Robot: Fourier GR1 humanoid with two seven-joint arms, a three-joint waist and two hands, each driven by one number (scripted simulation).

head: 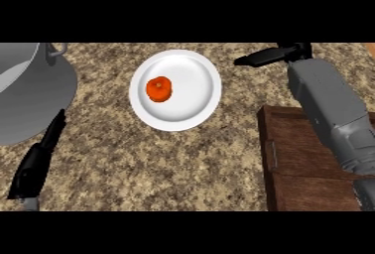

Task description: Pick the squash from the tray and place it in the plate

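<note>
Centrally, a round white plate [193, 85] lies on the speckled brown stone counter [147, 163], a little toward 12 o'clock from the view's middle. The squash [159, 89], a small orange-red piece, rests inside the plate, off its middle toward 9 o'clock, apart from both hands. The right hand [273, 55] shows at 2 o'clock of the plate, clear of its rim. Its black fingers are stretched toward 9 o'clock, released and grasping nothing. Its grey forearm [330, 109] runs from the hand toward 5 o'clock, crossing above the dark wooden tray [293, 154], which fills the view's 4 o'clock corner. The left hand [36, 161] rests at 8 o'clock near the view's edge, fingers straight and pointing toward 12 o'clock, likewise released. A grey metal pot [29, 99] stands at 10 o'clock, near the plate but not touching it. The left hand's fingertips meet the pot's outline in this view; whether they touch it cannot be told.
</note>
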